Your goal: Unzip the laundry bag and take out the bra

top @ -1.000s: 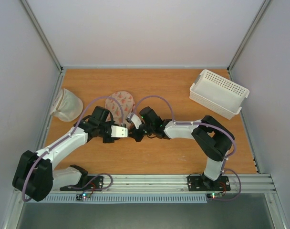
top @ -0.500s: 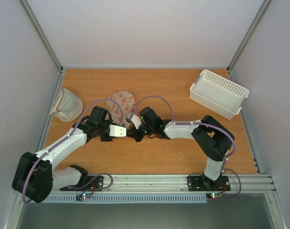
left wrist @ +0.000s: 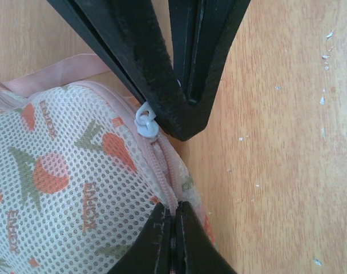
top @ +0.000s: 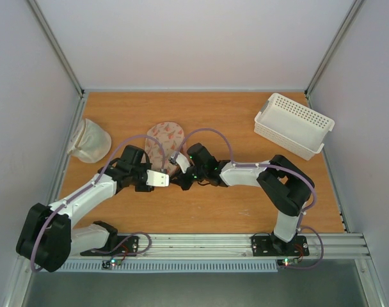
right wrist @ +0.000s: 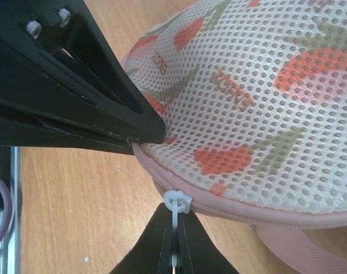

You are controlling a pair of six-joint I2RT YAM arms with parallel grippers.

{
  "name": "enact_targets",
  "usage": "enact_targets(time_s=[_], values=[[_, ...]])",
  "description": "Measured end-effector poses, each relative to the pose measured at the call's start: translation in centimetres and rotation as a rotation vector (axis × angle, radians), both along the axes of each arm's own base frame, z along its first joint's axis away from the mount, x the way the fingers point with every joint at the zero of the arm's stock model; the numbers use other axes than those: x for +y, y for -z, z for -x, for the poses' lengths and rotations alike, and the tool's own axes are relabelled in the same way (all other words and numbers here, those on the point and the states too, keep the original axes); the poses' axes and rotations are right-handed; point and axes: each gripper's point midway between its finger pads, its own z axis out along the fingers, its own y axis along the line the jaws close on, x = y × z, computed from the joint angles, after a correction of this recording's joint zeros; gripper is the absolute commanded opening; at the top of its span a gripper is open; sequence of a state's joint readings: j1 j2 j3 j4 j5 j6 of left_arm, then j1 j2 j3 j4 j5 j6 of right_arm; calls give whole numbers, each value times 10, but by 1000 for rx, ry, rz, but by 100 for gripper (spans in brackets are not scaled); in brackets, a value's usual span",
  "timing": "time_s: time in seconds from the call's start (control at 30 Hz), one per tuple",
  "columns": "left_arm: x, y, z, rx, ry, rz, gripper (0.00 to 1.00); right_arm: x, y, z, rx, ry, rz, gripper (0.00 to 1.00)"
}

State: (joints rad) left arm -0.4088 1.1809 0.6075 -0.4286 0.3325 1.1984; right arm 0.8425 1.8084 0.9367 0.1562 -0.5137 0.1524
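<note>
The laundry bag (top: 164,136) lies on the bench (top: 246,204), left of centre. Both pincers meet at its 6 o'clock end: the left pincer (left wrist: 172,221) is pressed together on the pink zipper edge (left wrist: 164,171), and the right pincer (right wrist: 174,228) pinches the white zip pull (right wrist: 176,201). A mesh sack (top: 89,141) lies at the bag's 9 o'clock and a white basket (top: 294,125) at 3 o'clock

Both arms bent inward, left tool (left wrist: 172,217) and right tool (right wrist: 173,220) pinched closed, tips close together.
</note>
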Motion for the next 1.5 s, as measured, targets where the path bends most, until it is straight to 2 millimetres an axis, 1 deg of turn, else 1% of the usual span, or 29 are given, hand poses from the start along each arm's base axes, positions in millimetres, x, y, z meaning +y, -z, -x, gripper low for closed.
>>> enact_targets(time_s=[0.07,0.23,0.47,0.73,1.07,1.23,1.5], values=[[0,0,0,-6,5,-3,1,-1,1,-1,-1,6,4,1],[2,0,0,-32,26,-15,1,-11,6,-10,5,39,29,1],[2,2,2,-59,70,-34,1,-42,20,-37,8,129,82,1],[2,0,3,-93,123,-50,1,-77,25,-71,6,226,112,1],[2,2,8,-88,152,-62,1,-116,27,-107,4,353,133,1],[4,3,10,-78,154,-67,1,-127,29,-115,4,386,141,1],[6,4,10,-73,148,-69,1,-129,34,-116,11,394,150,1]])
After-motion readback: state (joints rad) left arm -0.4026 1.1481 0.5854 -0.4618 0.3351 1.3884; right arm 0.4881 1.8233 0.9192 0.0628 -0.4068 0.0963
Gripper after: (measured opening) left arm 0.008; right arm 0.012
